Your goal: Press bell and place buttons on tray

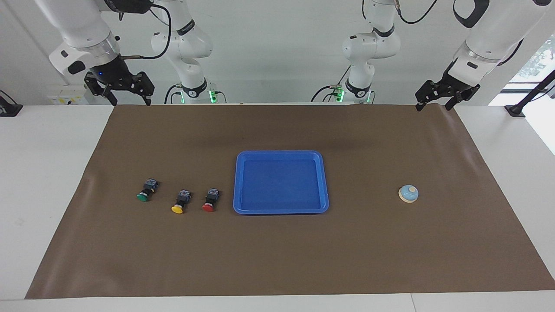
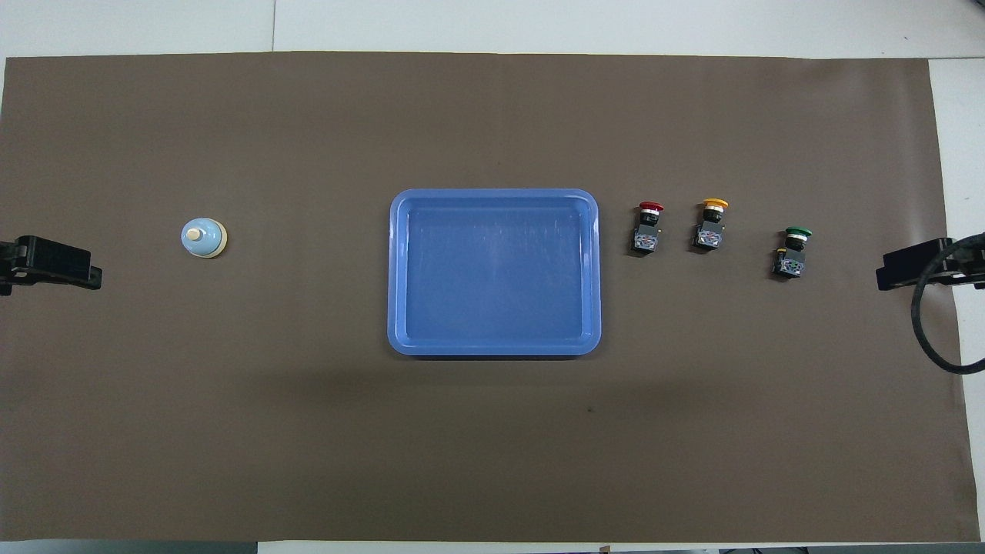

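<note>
The blue tray (image 1: 281, 153) lies empty at the middle of the mat; it also shows in the overhead view (image 2: 492, 193). The light-blue bell (image 1: 408, 193) (image 2: 204, 238) stands toward the left arm's end. The three buttons lie on their sides in a row toward the right arm's end: red (image 1: 210, 200) (image 2: 648, 227) beside the tray, then yellow (image 1: 181, 201) (image 2: 711, 224), then green (image 1: 146, 190) (image 2: 793, 251). My left gripper (image 1: 433, 107) (image 2: 54, 265) is open and empty, raised over its end of the mat. My right gripper (image 1: 131, 103) (image 2: 916, 265) is open and empty, raised over its end. Both arms wait.
A brown mat (image 1: 277, 260) covers most of the white table (image 1: 43, 182). A black cable (image 2: 935, 331) loops from the right gripper over the mat's edge.
</note>
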Controlling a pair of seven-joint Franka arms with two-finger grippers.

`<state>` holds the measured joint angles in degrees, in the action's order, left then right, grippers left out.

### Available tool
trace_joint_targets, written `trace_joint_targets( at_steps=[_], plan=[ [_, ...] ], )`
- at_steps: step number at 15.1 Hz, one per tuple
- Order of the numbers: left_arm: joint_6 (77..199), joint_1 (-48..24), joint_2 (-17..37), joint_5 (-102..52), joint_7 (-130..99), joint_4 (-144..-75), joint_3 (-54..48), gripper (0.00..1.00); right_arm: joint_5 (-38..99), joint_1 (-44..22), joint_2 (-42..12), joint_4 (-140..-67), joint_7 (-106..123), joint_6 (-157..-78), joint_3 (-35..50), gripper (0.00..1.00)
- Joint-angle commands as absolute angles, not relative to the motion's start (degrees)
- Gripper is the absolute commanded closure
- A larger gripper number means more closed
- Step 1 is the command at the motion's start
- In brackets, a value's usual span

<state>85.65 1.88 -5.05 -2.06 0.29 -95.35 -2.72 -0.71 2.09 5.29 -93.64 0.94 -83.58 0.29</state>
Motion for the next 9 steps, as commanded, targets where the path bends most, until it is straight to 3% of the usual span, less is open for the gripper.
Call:
trace_joint_targets(
  at_steps=[1, 8, 9],
  plan=[
    [85.9, 1.7, -5.4, -2.6, 0.0, -95.4, -2.5, 0.0, 0.3, 3.1, 5.6, -93.3, 2.3, -82.6, 0.8, 0.0],
    [90.2, 2.2, -6.1, -2.5, -0.3, -97.3, -2.3, 0.0, 0.3, 3.1, 5.6, -93.3, 2.3, -82.6, 0.8, 0.0],
    [91.4, 2.5, -6.1, -2.5, -0.1, -98.1, -2.1, 0.07, 0.3, 3.1, 5.6, -93.3, 2.3, -82.6, 0.8, 0.0]
  ],
)
